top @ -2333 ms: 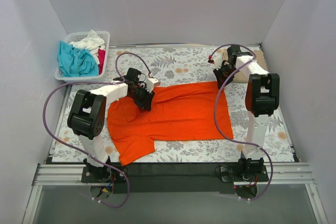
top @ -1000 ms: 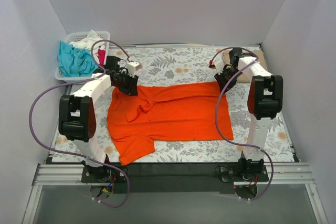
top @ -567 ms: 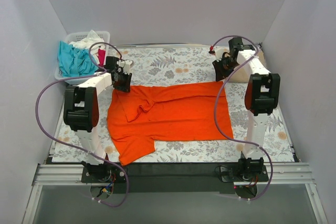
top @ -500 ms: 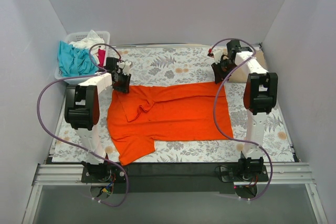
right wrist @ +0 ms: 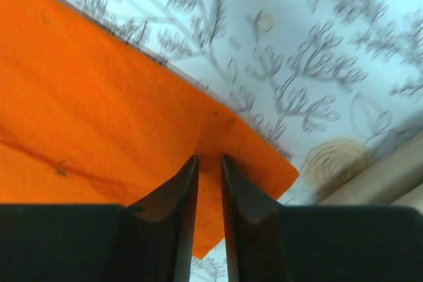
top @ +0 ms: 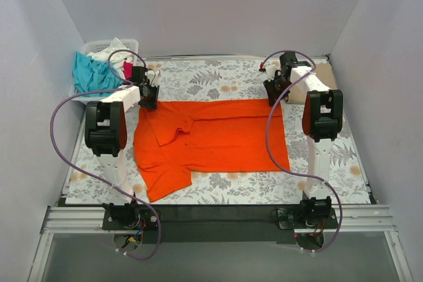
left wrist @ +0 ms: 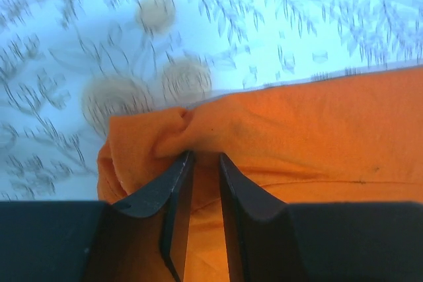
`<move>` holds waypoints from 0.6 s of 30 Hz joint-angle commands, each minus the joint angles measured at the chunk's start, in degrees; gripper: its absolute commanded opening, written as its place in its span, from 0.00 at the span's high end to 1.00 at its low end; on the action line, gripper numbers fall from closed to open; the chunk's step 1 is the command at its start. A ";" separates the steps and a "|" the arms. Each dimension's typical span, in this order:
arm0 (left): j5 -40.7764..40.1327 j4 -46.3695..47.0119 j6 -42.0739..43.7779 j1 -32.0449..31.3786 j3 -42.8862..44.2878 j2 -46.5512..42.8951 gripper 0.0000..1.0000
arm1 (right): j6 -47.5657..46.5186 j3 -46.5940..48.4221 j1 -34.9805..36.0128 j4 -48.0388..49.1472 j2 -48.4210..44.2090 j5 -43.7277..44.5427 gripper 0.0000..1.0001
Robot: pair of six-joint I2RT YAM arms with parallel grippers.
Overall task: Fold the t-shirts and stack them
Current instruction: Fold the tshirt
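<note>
The left arm has swung out to the far side of the counter (top: 218,78) since earlier, pulling the orange shirt (top: 218,140) flat mid-counter w/ its far edge straight, prob. to prep the fold. Its far corners sit under the part-open left tool (top: 147,97) & right tool (top: 272,92).

From my station I see a plain bright orange t-shirt (top: 211,137) on a white table cover (top: 225,84) printed with grey leaves and beige blossoms, a white slatted basket (top: 90,45) holding teal (top: 89,74), white (top: 109,51) and pink-red (top: 127,69) shirts, and white-and-black arms (top: 106,127).
</note>
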 commanded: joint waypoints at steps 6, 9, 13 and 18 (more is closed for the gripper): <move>0.05 0.30 -2.06 1.10 9.48 7.06 0.74 | 1.60 11.78 0.61 3.48 7.36 4.08 0.73; 5.21 -0.31 -1.97 1.18 11.16 5.85 0.69 | 1.87 12.06 0.70 3.31 6.14 2.42 0.66; 14.79 0.30 0.14 1.18 8.71 -1.44 0.64 | 1.60 6.27 1.75 3.31 -2.62 -2.67 0.61; 22.46 0.13 3.99 -0.56 1.35 -12.16 0.61 | 1.25 -1.38 3.60 3.13 -10.73 -6.37 0.60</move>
